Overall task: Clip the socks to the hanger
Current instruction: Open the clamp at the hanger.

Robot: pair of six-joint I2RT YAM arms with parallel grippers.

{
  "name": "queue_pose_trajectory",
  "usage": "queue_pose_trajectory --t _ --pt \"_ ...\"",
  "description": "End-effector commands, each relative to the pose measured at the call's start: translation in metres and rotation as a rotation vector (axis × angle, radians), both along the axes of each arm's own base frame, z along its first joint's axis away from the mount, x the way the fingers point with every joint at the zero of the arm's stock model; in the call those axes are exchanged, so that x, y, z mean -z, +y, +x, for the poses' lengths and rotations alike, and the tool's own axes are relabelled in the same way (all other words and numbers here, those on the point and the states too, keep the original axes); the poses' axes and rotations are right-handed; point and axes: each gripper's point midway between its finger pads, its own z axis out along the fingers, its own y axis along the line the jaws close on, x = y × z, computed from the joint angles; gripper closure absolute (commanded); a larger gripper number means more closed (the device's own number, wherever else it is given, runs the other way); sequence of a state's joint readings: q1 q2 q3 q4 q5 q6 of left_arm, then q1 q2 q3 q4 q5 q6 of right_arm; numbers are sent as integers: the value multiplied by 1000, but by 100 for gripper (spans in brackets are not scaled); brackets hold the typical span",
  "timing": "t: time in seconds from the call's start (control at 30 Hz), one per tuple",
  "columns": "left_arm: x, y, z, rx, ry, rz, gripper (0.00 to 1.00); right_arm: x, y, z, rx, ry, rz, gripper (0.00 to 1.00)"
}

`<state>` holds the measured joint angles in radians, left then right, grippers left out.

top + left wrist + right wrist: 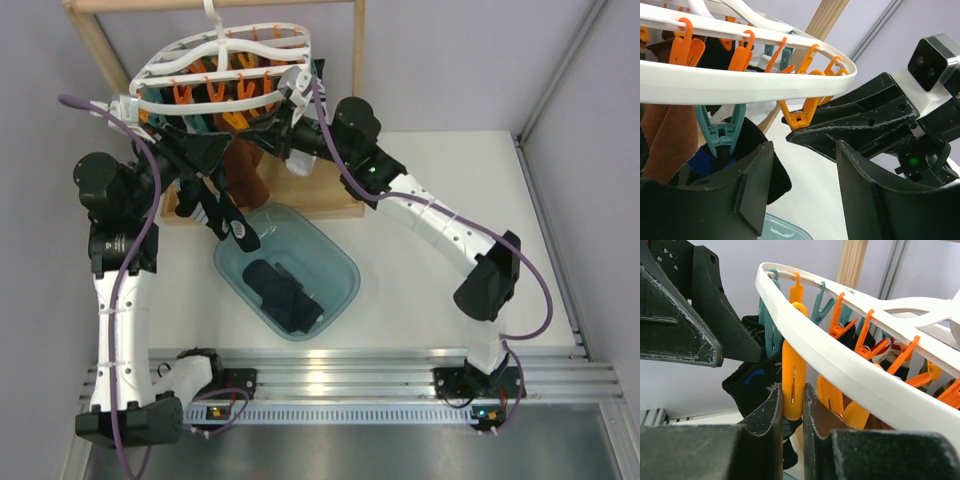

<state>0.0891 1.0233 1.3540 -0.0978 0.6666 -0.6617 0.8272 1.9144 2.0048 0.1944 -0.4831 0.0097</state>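
Note:
The white hanger (225,62) hangs from the wooden rack, its orange and teal clips dangling. My right gripper (793,390) is shut on an orange clip (793,365) at the hanger's rim (840,362), squeezing its handles; from above it sits under the hanger (275,128). A black sock with blue accents (747,380) hangs from a teal clip (720,132) just beside it. My left gripper (805,150) is open and holds nothing, with that sock (774,177) against the outside of its left finger. One dark sock bundle lies in the bin.
The teal plastic bin (340,262) stands mid-table below the hanger. Large brown socks (245,172) hang from the hanger's middle. The wooden rack frame (100,45) and its base (320,208) stand at the back. Both arms crowd under the hanger's front edge.

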Motion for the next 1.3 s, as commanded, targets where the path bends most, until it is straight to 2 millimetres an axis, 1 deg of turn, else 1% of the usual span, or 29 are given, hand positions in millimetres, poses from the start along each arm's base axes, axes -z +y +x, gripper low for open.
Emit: queue_pose_trajectory --t 0.0,0.07,0.1,0.13,0.2,0.23,0.3,0.33,0.37,0.4,0.43,0.5,0.53,0.6,0.67,0.7,0.77,0.97,1.0,1.27 --pt "-20 1 -2 -16 -61 -15 43 -48 -10 -15 10 -71 96 100" --pt "-26 3 -2 -30 -82 -29 45 -48 -8 -17 6 -78 100 100" --pt "-25 4 1 -38 -76 -38 46 -49 -7 -18 4 -81 102 100" --pt "-25 3 2 -41 -67 -53 50 -49 -4 -20 8 -78 107 100" --pt "-19 4 6 -58 -50 -75 52 -49 -3 -20 13 -77 112 100" --pt "-23 1 6 -48 -65 -85 52 -49 -1 -21 13 -73 111 100" --pt "-27 -1 5 -52 -85 -93 49 -47 1 -22 15 -68 110 100" --pt "-26 -6 5 -44 -91 -86 47 -47 2 -23 18 -66 112 100" --pt "-27 -6 6 -51 -96 -84 43 -48 2 -25 16 -69 118 100" --pt "-28 -4 8 -67 -99 -85 42 -48 3 -25 20 -69 121 100" --pt "-27 -10 8 -63 -88 -95 41 -48 3 -25 31 -72 122 100" --pt "-25 -7 12 -92 -72 -109 36 -50 2 -24 50 -93 125 100" --pt "-22 -3 16 -119 -60 -121 35 -51 1 -24 62 -90 130 100" --pt "-22 1 18 -152 -53 -131 35 -53 -1 -21 84 -85 146 100" --pt "-19 7 21 -190 -45 -145 33 -50 -1 -23 87 -79 145 100" --pt "-20 8 22 -201 -48 -146 33 -54 -4 -25 89 -79 159 100" --pt "-18 12 26 -227 -43 -150 32 -50 -2 -27 81 -71 154 100" --pt "-12 6 33 -210 -25 -146 32 -48 3 -34 57 -74 153 100" --pt "-11 6 35 -214 -20 -151 32 -49 3 -36 46 -49 162 100" --pt "-9 10 43 -243 -12 -172 32 -54 2 -40 33 -39 184 100"
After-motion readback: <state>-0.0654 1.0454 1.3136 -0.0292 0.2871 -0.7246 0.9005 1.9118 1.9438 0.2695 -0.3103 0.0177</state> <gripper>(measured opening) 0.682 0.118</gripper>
